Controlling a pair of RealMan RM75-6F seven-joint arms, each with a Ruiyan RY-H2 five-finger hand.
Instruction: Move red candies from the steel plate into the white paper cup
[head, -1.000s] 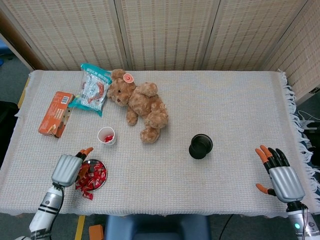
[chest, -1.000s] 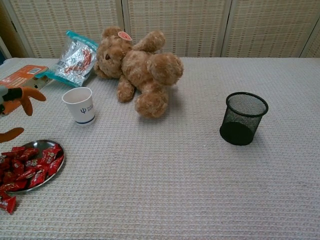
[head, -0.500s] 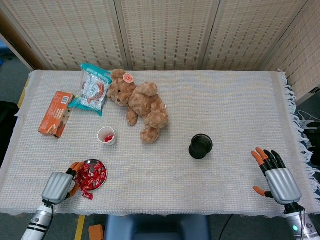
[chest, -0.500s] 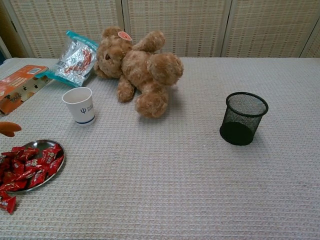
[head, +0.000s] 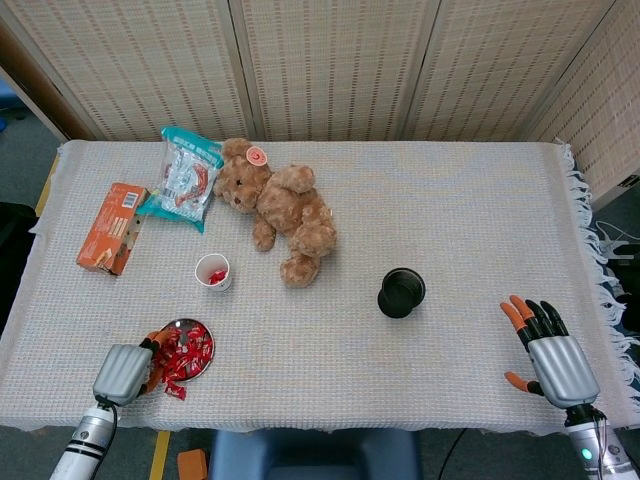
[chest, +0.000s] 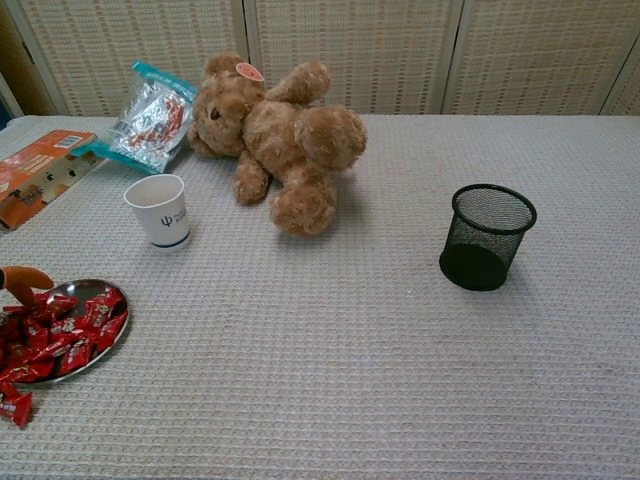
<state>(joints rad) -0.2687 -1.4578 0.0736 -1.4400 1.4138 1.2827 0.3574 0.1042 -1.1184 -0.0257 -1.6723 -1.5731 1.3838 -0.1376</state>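
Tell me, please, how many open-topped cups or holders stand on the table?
2: the white paper cup left of centre, in front of the teddy bear, and the black mesh holder right of centre. Nothing seems hidden.

Landmark: white paper cup (head: 213, 271). I see bare cloth all round it, open strip between cup and steel plate (head: 196, 352) nearer me. Teddy bear (head: 279, 209) crowds cup's right and far side, its foot near cup. Snack bag (head: 185, 177) beyond cup, orange box (head: 111, 226) left of it, both apart. Mesh pen holder (head: 401, 292) well right of cup; wide open cloth past that.
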